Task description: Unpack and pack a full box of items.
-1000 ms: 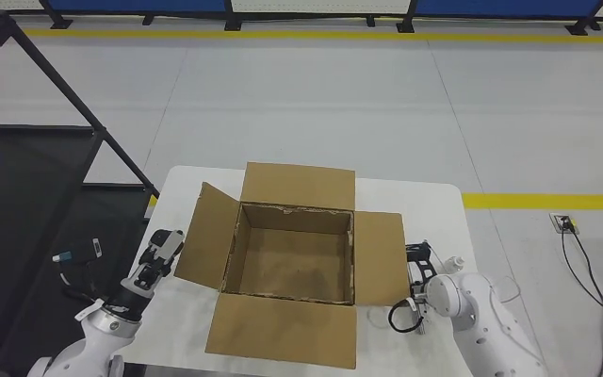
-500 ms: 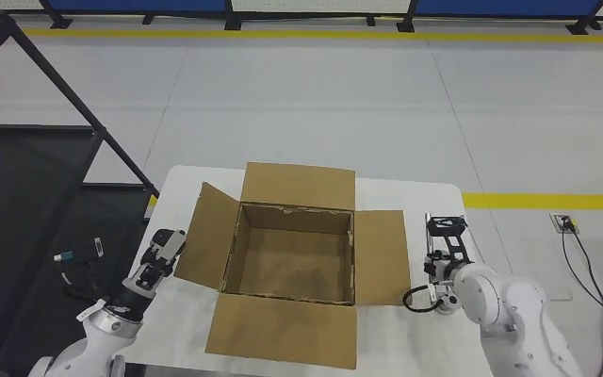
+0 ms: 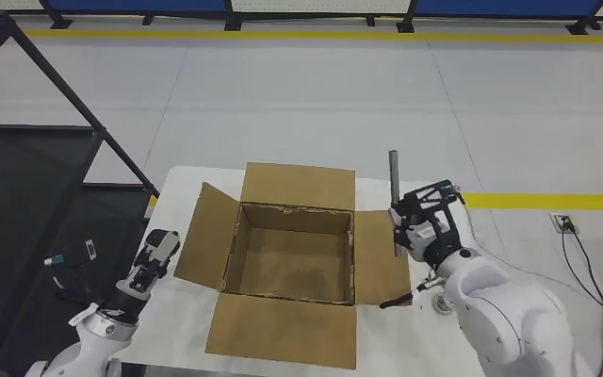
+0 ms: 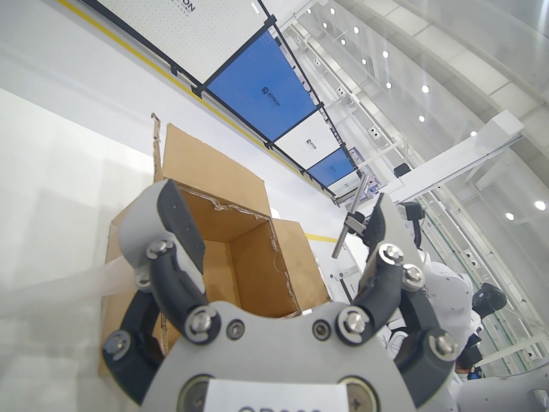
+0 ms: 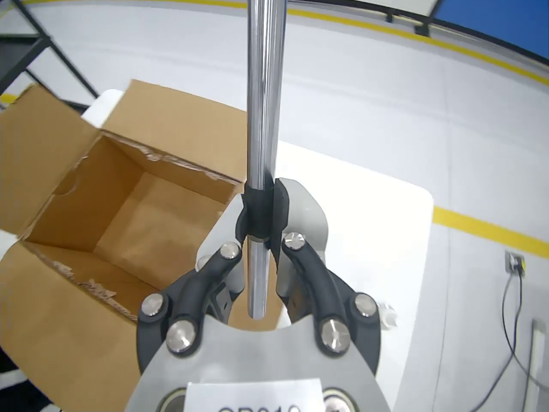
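Above table [image 3: 187,185], right jaws clamp rod [image 5: 261,66]

Left claw [image 4: 274,210] spread wide; cardboard box [image 4: 257,259] just beyond, flaps up; metal rod [image 4: 349,220] tilted farther off.

From my station I see a white rectangular table [image 3: 188,188] on pale grey flooring; a yellow floor line [image 3: 283,35] runs along the far side below blue wall panels [image 3: 141,5]; a black metal frame [image 3: 94,122] slants over a dark mesh platform [image 3: 47,207]; a floor socket [image 3: 562,222] feeds a black cable [image 3: 575,259].
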{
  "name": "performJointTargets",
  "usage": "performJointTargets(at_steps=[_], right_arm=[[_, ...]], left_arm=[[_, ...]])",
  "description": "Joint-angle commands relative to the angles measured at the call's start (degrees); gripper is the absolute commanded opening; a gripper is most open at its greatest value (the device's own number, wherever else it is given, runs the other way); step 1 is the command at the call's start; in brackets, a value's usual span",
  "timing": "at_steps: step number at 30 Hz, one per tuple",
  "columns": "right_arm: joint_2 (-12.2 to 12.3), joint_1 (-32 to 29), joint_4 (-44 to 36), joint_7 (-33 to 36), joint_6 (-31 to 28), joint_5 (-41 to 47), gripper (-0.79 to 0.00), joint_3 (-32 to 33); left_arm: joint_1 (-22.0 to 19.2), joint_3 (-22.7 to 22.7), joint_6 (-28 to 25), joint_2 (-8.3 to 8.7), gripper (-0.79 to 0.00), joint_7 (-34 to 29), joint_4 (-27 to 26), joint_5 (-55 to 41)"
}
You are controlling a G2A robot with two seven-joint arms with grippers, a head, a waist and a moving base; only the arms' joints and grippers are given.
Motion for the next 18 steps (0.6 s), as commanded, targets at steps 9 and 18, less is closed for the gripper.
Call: performJointTargets(at_steps=[9, 18], right_arm=[[-5.31, 22.87, 25.25, 2.94, -7.10, 7.48, -0.785, -25.70], [-10.38, 32.96, 47.25, 3.37, -14.66, 16.31, -0.785, -36.74]], left_arm=[[2.12, -2.54, -0.86, -0.09, 0.000, 2.84, -0.51, -1.77], [2.36, -2.84, -0.99, -0.10, 0.000, 3.08, -0.54, -1.97]])
